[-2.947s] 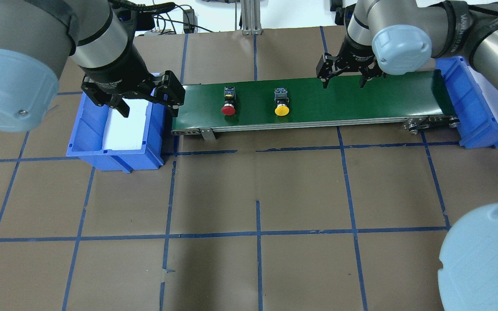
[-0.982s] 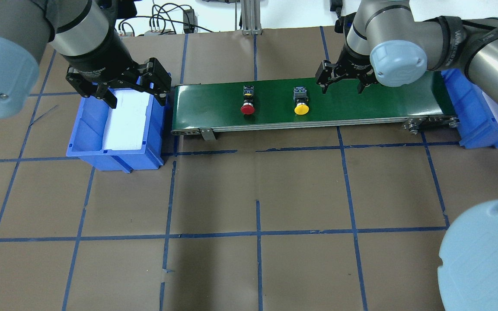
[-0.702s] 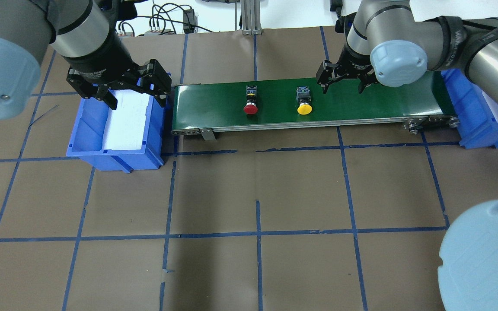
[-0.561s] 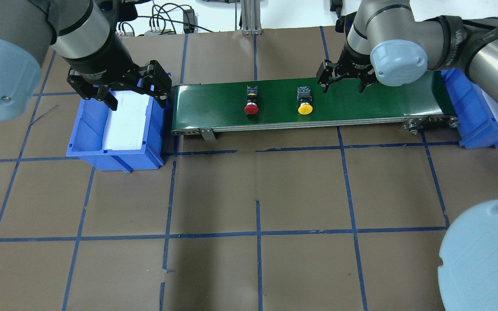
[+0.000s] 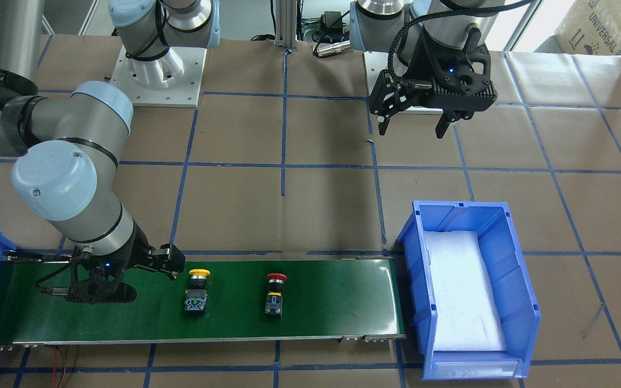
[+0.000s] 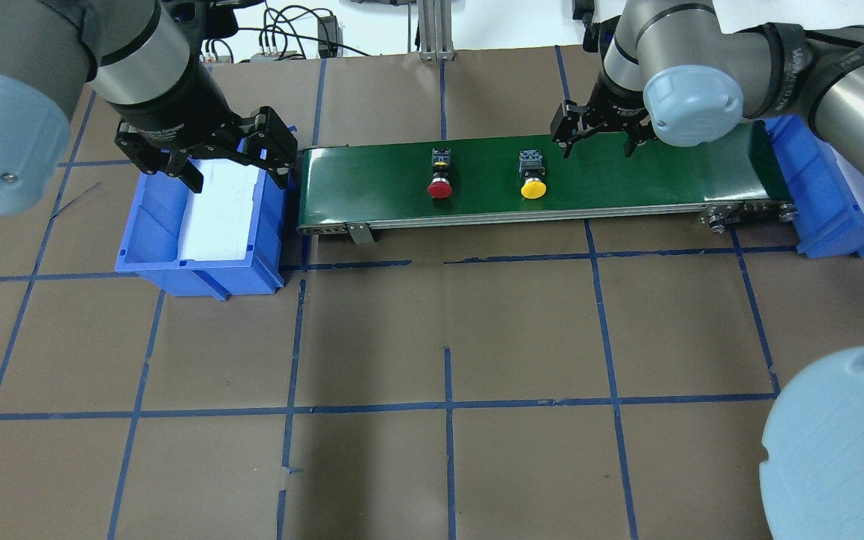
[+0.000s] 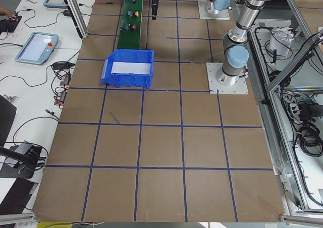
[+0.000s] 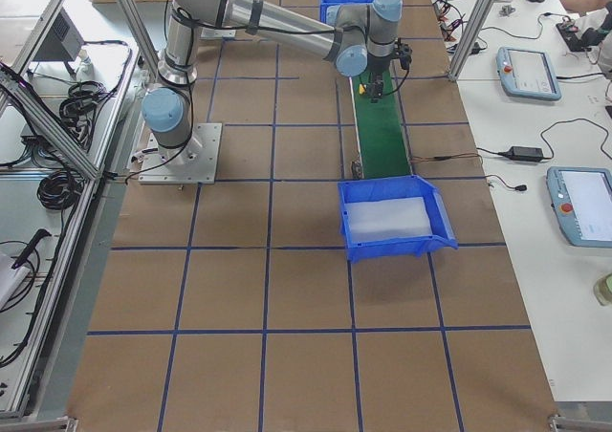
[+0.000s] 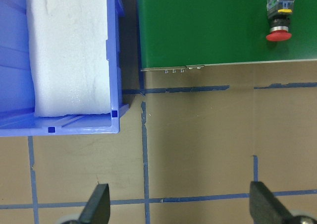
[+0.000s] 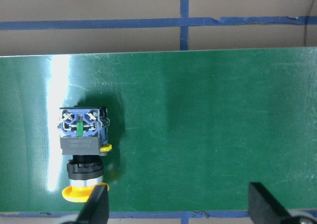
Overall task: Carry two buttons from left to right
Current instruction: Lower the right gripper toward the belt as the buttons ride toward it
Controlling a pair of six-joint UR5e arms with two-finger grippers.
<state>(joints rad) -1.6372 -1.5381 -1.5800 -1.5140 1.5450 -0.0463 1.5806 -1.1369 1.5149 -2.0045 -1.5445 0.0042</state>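
Observation:
The red button [image 6: 439, 180] and the yellow button [image 6: 532, 178] lie on their sides on the green conveyor belt [image 6: 627, 180], the yellow one further right. Both also show in the front view, the red button [image 5: 275, 293] and the yellow button [image 5: 197, 291]. My right gripper [image 6: 597, 146] is open above the belt, just right of the yellow button [image 10: 81, 149], which lies by its left finger. My left gripper [image 6: 235, 169] is open and empty over the table near the belt's left end. The red button [image 9: 278, 16] shows far off in the left wrist view.
The left bin holds a white foam pad [image 6: 222, 214]. A second blue bin [image 6: 829, 217] stands at the belt's right end. The brown table has a blue tape grid [image 6: 447, 405]. Cables and a metal post [image 6: 432, 30] lie beyond the belt.
Both buttons have travelled to the right along the belt. My left gripper has moved only slightly. My right gripper has barely moved.

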